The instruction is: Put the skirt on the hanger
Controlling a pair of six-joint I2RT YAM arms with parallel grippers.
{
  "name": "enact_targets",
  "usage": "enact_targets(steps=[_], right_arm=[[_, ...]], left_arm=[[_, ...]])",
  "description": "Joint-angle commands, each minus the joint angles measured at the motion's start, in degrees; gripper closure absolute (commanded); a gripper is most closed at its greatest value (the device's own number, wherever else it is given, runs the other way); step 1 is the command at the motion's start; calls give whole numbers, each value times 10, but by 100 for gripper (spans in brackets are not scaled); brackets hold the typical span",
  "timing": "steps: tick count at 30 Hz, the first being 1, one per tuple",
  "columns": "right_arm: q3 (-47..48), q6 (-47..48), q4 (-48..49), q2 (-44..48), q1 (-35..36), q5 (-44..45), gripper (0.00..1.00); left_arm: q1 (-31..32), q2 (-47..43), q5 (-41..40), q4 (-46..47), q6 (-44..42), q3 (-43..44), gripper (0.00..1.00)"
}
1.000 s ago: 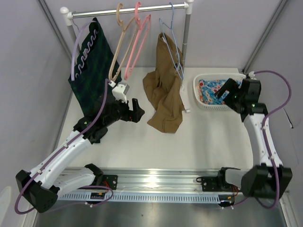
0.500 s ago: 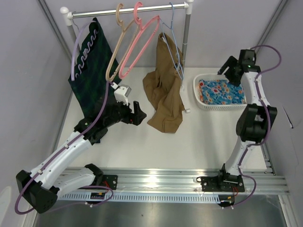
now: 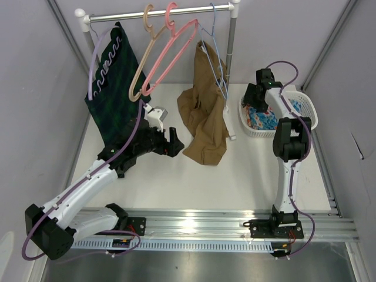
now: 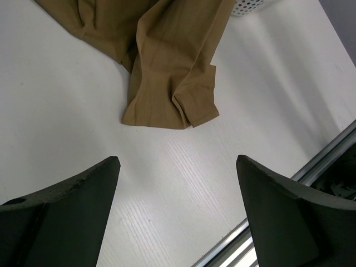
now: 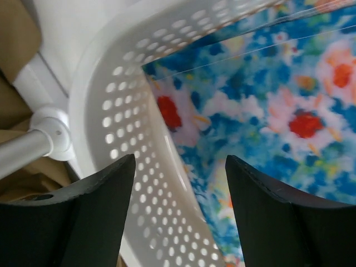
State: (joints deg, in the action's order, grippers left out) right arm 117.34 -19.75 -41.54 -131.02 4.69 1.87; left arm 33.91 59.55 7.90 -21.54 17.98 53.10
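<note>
Right gripper (image 3: 254, 97) sits at the left rim of the basket (image 3: 306, 109), far right of the table (image 3: 252, 170). Wrist view: its jaws stand apart (image 5: 181, 158) with the perforated white wall (image 5: 128, 128) running up through the gap. I can't tell if either finger touches it. Nothing is gripped.

Skirt (image 3: 262, 117), the blue floral cloth with red and white blooms, is in the basket and fills what I see of the inside (image 5: 267, 111). It's not on any hanger.

Left gripper (image 3: 172, 143) is wide open and holding nothing, over the table near the middle, just left of the brown garment (image 3: 202, 114). Its wrist view shows both fingers (image 4: 83, 189) apart over bare table, with the brown cloth's lower end (image 4: 167, 72) lying on the surface further out, apart from them.

Rail (image 3: 158, 13) runs across the far side. Left to right on it:
- dark green garment (image 3: 111, 82)
- tan hanger (image 3: 144, 64) and pink hanger (image 3: 170, 50), both bare and tilted down to the left
- blue wire hanger (image 3: 214, 53), next to the brown garment

Rack post (image 3: 231, 53) stands between the brown garment and the basket. Its foot (image 5: 53, 136) is just beside the basket wall.
</note>
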Motion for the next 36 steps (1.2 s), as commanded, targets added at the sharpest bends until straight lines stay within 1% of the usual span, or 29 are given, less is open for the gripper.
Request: enact_targets(steps=[1, 5, 6, 9, 13, 14, 15, 17, 20, 21, 23, 24, 26, 27, 28, 29, 30, 36], right_arm=[[37, 29, -14, -2, -1, 59, 29], [39, 45, -20, -17, 1, 83, 37], [40, 45, -20, -19, 1, 86, 42], [36, 47, -16, -21, 1, 87, 52], [51, 52, -23, -33, 1, 76, 53], [51, 52, -20, -34, 1, 73, 52], [50, 52, -19, -35, 1, 69, 39], [50, 52, -18, -37, 1, 68, 38], [50, 48, -18, -44, 1, 68, 44], [47, 47, -17, -44, 1, 68, 51], [47, 42, -16, -45, 0, 72, 60], [44, 37, -16, -44, -2, 75, 69], [38, 35, -8, -29, -5, 76, 78], [33, 32, -7, -23, -6, 78, 86], [32, 31, -4, -10, -9, 79, 90], [32, 30, -4, -4, -12, 78, 98], [32, 24, -5, 3, -17, 79, 100], [27, 8, -6, 88, -35, 86, 100]], left_arm=[[2, -9, 3, 24, 7, -4, 8], [3, -9, -9, 24, 12, -5, 9], [3, -9, -10, 24, 12, -5, 8], [3, -8, -16, 23, 13, -6, 8], [3, -4, -20, 22, 13, -5, 8], [3, -2, -20, 22, 13, -5, 8], [3, 1, -18, 21, 13, -5, 9], [3, 2, -18, 22, 13, -5, 9], [3, 4, -19, 22, 12, -5, 9], [3, 7, -18, 22, 12, -5, 9], [3, 8, -17, 22, 12, -5, 9], [3, 7, -17, 22, 11, -5, 9], [3, 7, -17, 22, 11, -4, 9], [3, 7, -17, 22, 11, -5, 9], [3, 8, -16, 22, 11, -5, 9], [3, 8, -15, 23, 11, -4, 9], [3, 9, -13, 24, 12, -5, 9], [3, 8, -7, 26, 12, -5, 9]])
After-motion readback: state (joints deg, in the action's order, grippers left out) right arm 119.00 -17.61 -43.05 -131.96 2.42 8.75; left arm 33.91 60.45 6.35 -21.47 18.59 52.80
